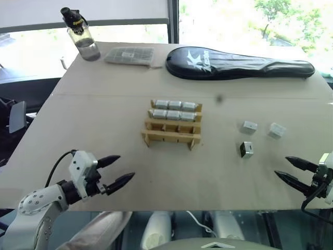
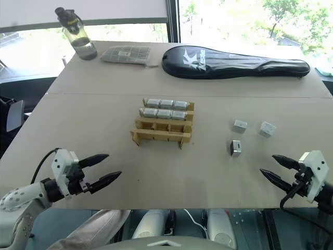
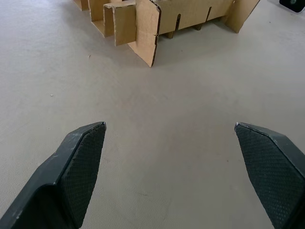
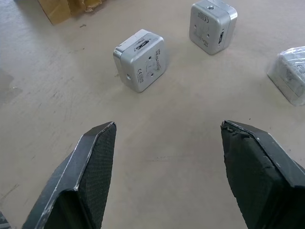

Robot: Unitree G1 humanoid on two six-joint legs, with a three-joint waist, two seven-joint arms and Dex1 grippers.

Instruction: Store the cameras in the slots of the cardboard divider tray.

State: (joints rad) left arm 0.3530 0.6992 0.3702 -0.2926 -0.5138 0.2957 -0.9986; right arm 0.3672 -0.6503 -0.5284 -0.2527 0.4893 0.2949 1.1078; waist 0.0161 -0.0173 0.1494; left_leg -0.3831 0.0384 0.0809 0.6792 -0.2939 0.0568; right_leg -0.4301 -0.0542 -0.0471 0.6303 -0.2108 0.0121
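While both spread | 3 cameras (image 1: 248, 126) loose right of tray (image 1: 171, 136)

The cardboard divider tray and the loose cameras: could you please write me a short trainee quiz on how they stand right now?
1. How many cameras lie loose on the table, outside the cardboard divider tray?
2. True or false: the tray row nearest the robot is already full.
3. Which gripper is nearer the loose cameras: A) left gripper, B) right gripper?

Key
1. Three: one showing a dark face, and two behind it.
2. False: the two far rows hold six cameras; the near row is empty.
3. B; both grippers are open and hold nothing.
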